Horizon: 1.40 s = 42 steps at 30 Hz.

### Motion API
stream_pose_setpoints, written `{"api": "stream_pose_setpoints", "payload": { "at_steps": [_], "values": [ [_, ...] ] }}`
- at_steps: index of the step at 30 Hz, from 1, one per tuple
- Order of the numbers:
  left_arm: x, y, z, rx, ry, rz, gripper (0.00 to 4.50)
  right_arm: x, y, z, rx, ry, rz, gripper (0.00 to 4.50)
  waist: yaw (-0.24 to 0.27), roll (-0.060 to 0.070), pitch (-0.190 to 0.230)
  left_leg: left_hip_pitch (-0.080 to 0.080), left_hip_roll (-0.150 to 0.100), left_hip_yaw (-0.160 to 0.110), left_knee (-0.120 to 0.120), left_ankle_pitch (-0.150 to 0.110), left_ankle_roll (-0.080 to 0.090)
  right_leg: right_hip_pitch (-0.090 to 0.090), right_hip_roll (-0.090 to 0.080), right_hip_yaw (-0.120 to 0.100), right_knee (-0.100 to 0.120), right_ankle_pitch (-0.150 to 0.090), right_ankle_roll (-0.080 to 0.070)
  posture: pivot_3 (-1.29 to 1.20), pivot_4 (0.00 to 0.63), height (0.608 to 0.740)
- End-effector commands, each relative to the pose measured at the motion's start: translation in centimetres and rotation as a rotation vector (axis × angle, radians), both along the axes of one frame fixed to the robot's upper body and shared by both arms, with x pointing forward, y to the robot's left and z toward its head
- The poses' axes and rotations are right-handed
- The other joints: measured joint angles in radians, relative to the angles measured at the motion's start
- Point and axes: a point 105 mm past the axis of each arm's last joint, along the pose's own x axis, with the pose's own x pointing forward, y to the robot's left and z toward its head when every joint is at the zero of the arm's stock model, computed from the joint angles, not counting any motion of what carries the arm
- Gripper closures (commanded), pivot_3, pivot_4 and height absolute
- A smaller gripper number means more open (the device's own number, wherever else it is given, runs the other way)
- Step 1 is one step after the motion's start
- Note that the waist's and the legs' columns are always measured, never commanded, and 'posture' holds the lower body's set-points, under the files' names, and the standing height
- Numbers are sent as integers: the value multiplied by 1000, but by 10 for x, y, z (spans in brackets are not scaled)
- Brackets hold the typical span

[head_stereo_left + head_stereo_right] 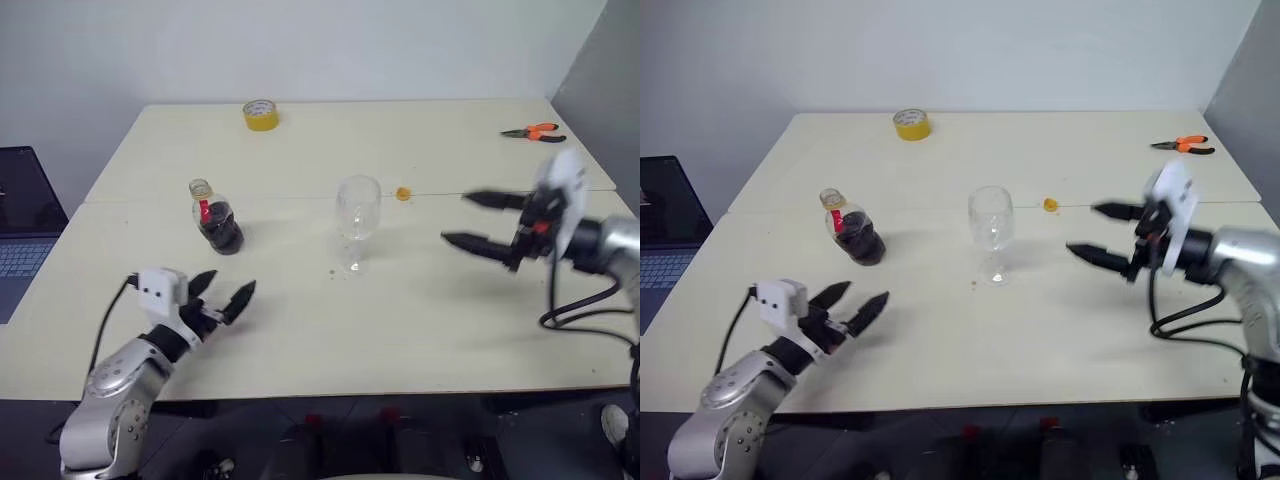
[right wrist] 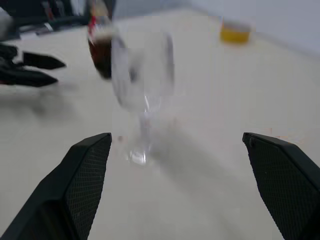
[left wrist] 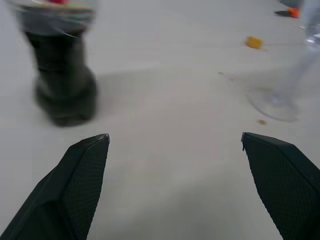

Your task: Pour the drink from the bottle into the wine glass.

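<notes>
A plain white wall stands behind a wide, smooth, pale desk [image 1: 400, 330] made of two flat boards pushed together.

The bottle [image 1: 214, 218] stands upright on the left part of the desk. It is small, round and squat, made of clear plastic, with a red label at its neck. The drink [image 1: 221, 233] inside is dark brown and fills the lower part. The mouth of the bottle looks open. A small yellow cap [image 1: 403, 193] lies on the desk, just to the far right of the glass.

The glass [image 1: 357, 218] stands upright near the middle of the desk, well apart from the bottle. It is clear, with a round bowl, a thin stem and a round foot. It looks empty.

The left gripper [image 1: 222, 291] is near the front edge, on the near side of the bottle. Its black pointed jaws are spread wide and hold nothing.

The right gripper [image 1: 478, 220] hangs above the desk to the right of the glass. Its jaws are spread wide too, and hold nothing.

A round yellow tape roll [image 1: 260, 115] sits at the far edge. Orange-handled pliers [image 1: 533, 132] lie at the far right. A laptop [image 1: 20, 225] is off to the left.
</notes>
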Motion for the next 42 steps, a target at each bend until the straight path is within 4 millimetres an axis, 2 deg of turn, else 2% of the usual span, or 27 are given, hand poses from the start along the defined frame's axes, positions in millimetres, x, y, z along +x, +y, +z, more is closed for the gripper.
{"api": "stream_pose_setpoints", "payload": {
  "at_steps": [1,4,8,17,27,37,42],
  "values": [
    [9,18,25,23,-131,121,0,-20,29,7,-2,-9,175,23,3,-3,0,0,0,0,0,0,0,1,0,0,0,0,0,0,150,740],
    [14,20,24,32,-134,135,0,-24,40,6,-72,-34,228,23,3,-3,0,-1,-2,1,2,0,0,1,-2,1,-2,0,0,0,150,740],
    [23,24,28,28,-144,148,0,-17,40,6,-139,-49,212,23,4,-3,0,-1,-2,0,2,0,0,1,-2,0,-2,0,0,0,150,740],
    [48,28,24,77,-136,127,0,-19,49,4,-179,-68,245,23,1,-4,0,-2,-1,1,2,0,0,-1,-2,0,0,0,0,0,150,740],
    [81,23,22,136,-153,112,0,-22,59,10,-192,-107,280,23,1,-4,1,-2,-2,0,2,0,0,-2,-2,0,0,0,0,0,150,740],
    [101,12,23,116,-175,76,0,-20,62,13,-200,-126,266,23,-1,-4,1,-3,-2,0,3,0,0,-3,-2,0,1,0,0,0,150,740],
    [102,10,23,114,-182,71,1496,-19,63,14,-200,-134,254,0,-2,-4,1,-3,-2,0,3,0,0,-3,-2,0,1,0,0,0,150,740]
  ]
}}
